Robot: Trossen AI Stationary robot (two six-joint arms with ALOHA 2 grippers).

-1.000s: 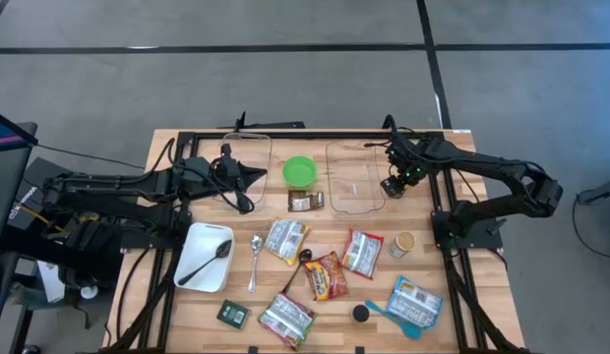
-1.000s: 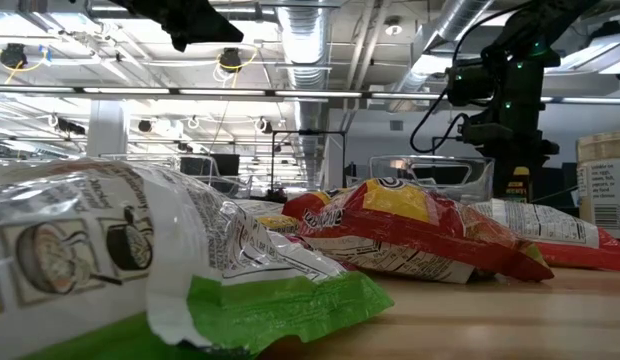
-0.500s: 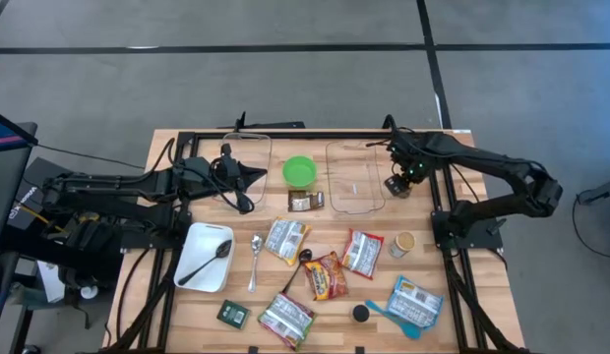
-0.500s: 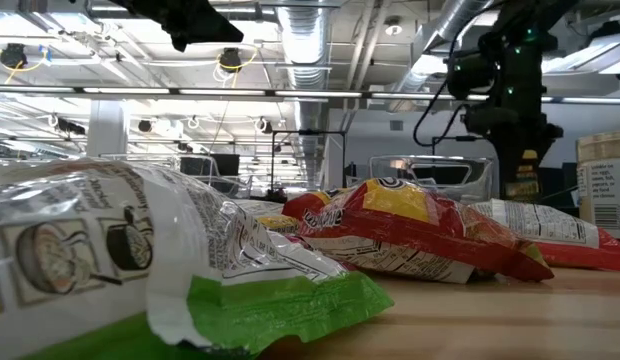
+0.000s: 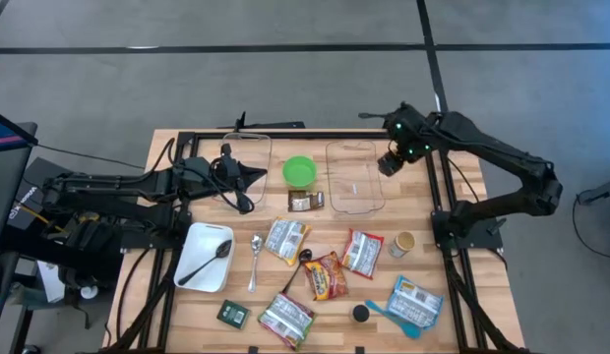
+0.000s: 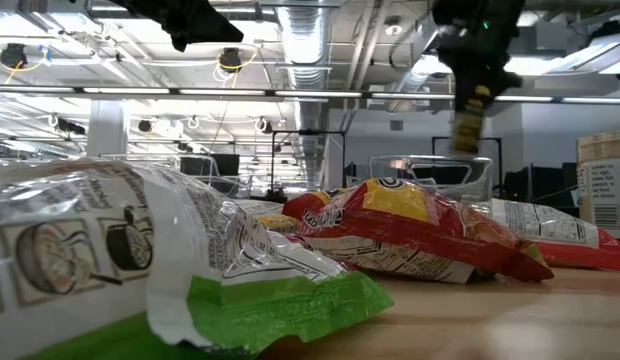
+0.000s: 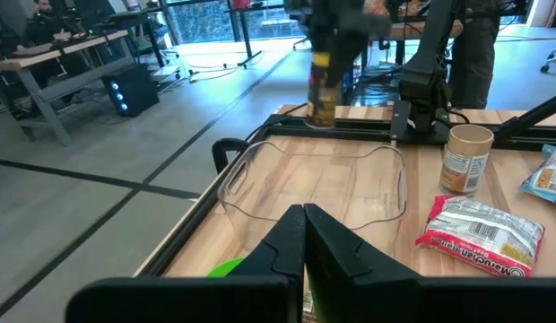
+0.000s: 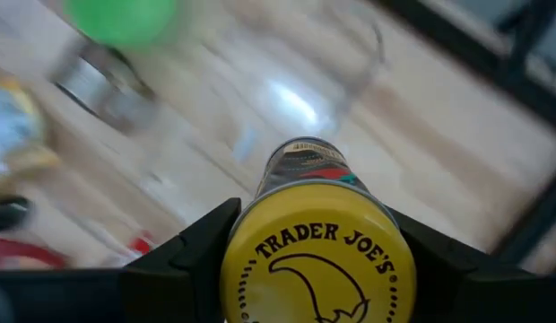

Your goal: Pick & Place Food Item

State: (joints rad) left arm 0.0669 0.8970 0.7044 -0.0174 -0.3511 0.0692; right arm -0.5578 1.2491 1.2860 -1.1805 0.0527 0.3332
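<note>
A small jar (image 8: 305, 170) with a yellow lid hangs in the air above the far right corner of the clear plastic container (image 5: 354, 179). My right gripper (image 5: 387, 163) is shut on it. The low view shows the jar (image 6: 470, 118) well above the table, and the left wrist view shows it (image 7: 322, 85) beyond the container. My left gripper (image 5: 258, 175) hovers shut and holding nothing at the table's left, beside the green bowl (image 5: 299, 171). My right gripper pinches the jar at its yellow lid end (image 8: 314, 256), one finger (image 8: 193, 247) on each side. The fingers come from above, slanting down. The jar hangs below them, lid uppermost, lifted clear of the table.
Several food packets (image 5: 325, 275) lie across the middle and near part of the table. A white dish holding a spoon (image 5: 207, 258) is at the left, and a tan cup (image 5: 403, 243) at the right. A small dark packet (image 5: 306, 202) lies by the container.
My right gripper has risen with the jar from table height beside the container's right side. It has also shifted a little toward the far edge and tipped a little away from straight down. The jar has come clear of the table.
</note>
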